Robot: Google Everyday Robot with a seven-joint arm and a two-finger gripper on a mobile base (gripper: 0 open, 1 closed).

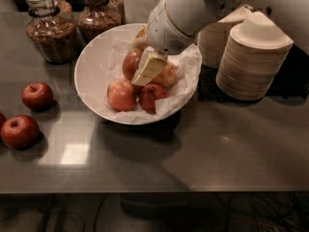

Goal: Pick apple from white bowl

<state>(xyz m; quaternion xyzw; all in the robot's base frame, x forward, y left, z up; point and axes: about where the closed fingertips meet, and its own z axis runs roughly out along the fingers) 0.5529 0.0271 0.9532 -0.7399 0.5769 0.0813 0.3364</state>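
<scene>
White arm entering from upper right, wrist angled down-left, gripper pointing downward at upper centre

The large red-brown apple is lodged in the wide white paper-lined bowl, with the robot's gripper just beside it. Two dark red apples are placed to the left, and stacked beige disposable bowls to the right.
</scene>
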